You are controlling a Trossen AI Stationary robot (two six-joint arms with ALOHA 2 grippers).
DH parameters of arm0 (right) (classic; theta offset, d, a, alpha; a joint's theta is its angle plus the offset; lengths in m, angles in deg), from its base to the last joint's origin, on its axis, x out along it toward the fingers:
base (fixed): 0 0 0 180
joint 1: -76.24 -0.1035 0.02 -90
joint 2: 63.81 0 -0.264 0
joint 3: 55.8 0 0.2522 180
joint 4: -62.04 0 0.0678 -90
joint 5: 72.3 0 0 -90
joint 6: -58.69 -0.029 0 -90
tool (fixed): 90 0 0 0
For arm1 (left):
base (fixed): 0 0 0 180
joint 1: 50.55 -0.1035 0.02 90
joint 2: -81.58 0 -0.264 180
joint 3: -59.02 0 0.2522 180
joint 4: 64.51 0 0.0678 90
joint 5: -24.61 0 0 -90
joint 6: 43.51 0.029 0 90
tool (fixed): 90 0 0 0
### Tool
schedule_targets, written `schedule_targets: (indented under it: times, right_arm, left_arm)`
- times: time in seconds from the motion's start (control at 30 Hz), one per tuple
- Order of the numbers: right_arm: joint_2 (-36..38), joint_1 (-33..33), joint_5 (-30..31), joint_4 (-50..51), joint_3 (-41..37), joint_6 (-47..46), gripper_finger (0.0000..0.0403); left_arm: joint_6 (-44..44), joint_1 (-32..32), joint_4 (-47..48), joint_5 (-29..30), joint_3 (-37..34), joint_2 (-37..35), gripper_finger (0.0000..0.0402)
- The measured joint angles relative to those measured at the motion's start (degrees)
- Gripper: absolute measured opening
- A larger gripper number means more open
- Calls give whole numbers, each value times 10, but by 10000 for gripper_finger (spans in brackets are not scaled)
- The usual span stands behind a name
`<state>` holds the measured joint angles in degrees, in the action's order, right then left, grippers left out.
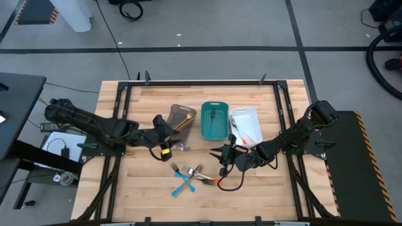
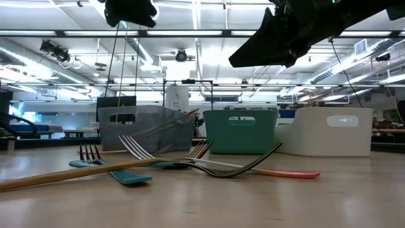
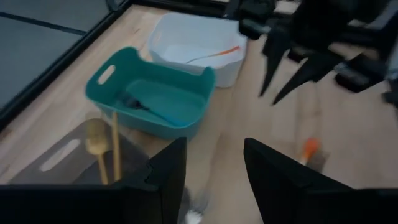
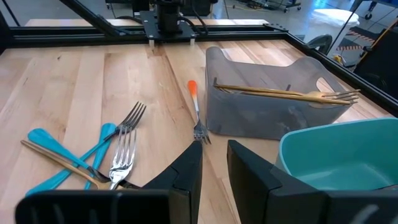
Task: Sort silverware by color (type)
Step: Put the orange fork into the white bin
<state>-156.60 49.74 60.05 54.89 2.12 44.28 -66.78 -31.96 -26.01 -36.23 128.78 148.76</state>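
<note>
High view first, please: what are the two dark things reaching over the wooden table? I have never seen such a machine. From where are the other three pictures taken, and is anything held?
They are two robot arms, each ending in a two-finger gripper. One picture looks down from above, one looks level across the table, and two come from cameras on the wrists. The left gripper is by the grey-brown tray, the right gripper near the teal tray. Both are open and empty. A white tray stands alongside. Loose silverware lies on the table.
</note>
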Motion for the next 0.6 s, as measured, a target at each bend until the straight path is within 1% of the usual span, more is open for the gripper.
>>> schedule_targets:
  times: [0.13, 0.27, 0.37, 0.5, 0.6]
  right_arm:
    - [7, -3, -8, 1, 0, 0, 83]
    - [33, -11, -15, -1, 0, 0, 83]
    - [45, -18, -15, 0, 0, 0, 83]
    - [48, -22, -15, -1, 0, -5, 83]
    - [48, -22, -18, -7, 0, -10, 83]
  left_arm:
    - [-2, 18, -2, -9, 4, 0, 169]
    - [-3, 32, -4, -12, 5, 11, 169]
    - [-1, 38, -4, -42, 5, 28, 169]
    - [-1, 38, 34, -83, 5, 57, 169]
    - [0, 38, 70, -89, 5, 77, 169]
